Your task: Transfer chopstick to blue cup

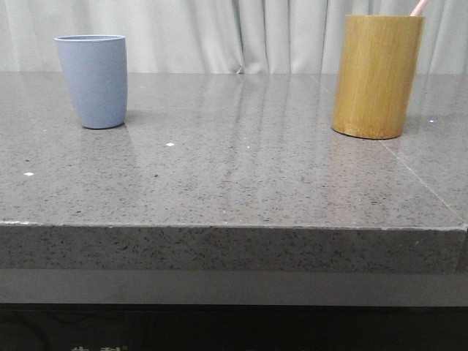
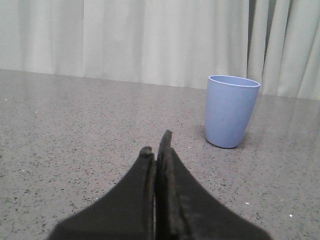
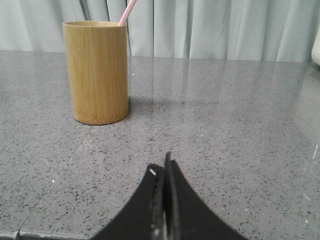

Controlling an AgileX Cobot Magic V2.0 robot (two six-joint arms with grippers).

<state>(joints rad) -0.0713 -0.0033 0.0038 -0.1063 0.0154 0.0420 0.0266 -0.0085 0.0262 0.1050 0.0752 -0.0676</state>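
A grey speckled stone bench (image 1: pixel 234 183) stands before pale curtains, and by the look of things the task has not yet begun. The chopstick (image 1: pixel 418 7), a thin pale pink stick, is in a tan bamboo holder (image 1: pixel 376 77) on the robot's right side of the bench, with just its upper end showing above the holder's rim, leaning outward. The blue cup (image 1: pixel 92 80), a matte blue-grey tumbler, stands upright at the far left, well apart from the holder, and nothing can be seen rising above its rim. All of the work appears to remain: reaching the stick, lifting it clear of the holder, carrying it across the bench and lowering it into the cup. In the right wrist view, the right tool (image 3: pixel 163 172) sits low over the bench with its two dark fingers pressed together and nothing between them; the holder and the pink stick lie ahead of it and off to one side, apart from it. In the left wrist view, the left tool (image 2: pixel 156 145) is likewise closed and holding nothing, with the blue cup near, ahead and to one side, not touching.
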